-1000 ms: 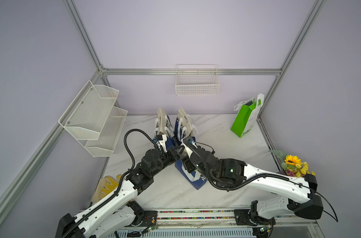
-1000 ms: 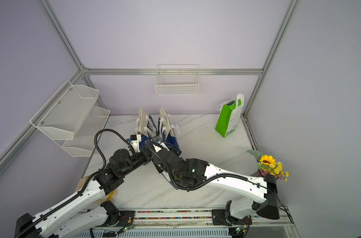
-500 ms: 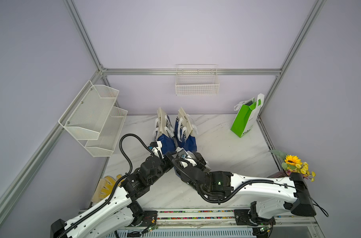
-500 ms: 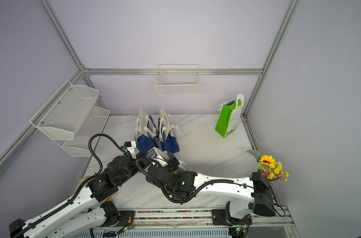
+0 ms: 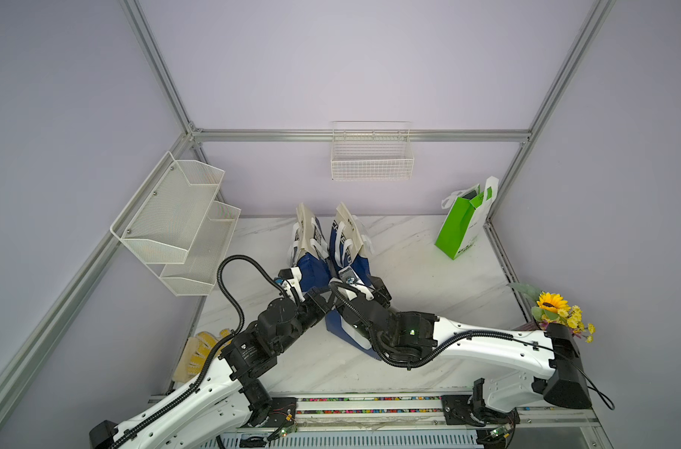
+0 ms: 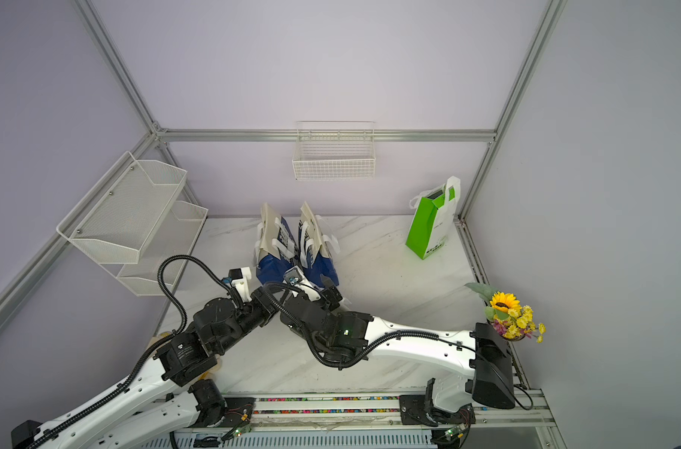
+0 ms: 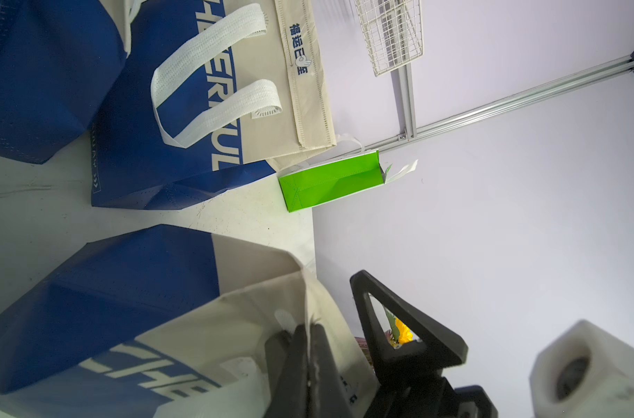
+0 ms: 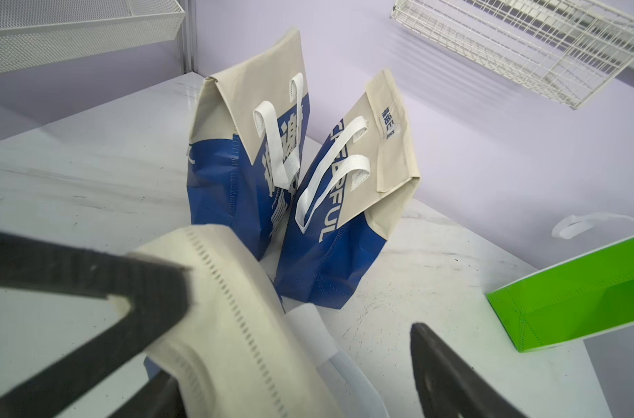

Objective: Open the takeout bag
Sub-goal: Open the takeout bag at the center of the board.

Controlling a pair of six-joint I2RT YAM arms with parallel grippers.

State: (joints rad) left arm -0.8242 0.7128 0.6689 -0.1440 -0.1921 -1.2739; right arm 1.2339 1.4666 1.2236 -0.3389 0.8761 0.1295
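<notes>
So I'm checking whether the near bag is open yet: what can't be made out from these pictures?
- Near takeout bag: in both top views the left arm and right arm cover its mouth.
- Its inside: the left wrist view's edge cuts it off by the shut left gripper.
- Right gripper: open, but blur hides whether it touches the flap.
- Yellow thing at the table edge: half behind the left arm, unidentifiable.

Takeout bag (image 7: 127, 296) blue/beige, green bag (image 5: 461, 225) (wht handles (image 5: 490, 190)), marbled table (image 5: 408, 264), prob. yellow gloves (image 5: 198, 350)
</notes>
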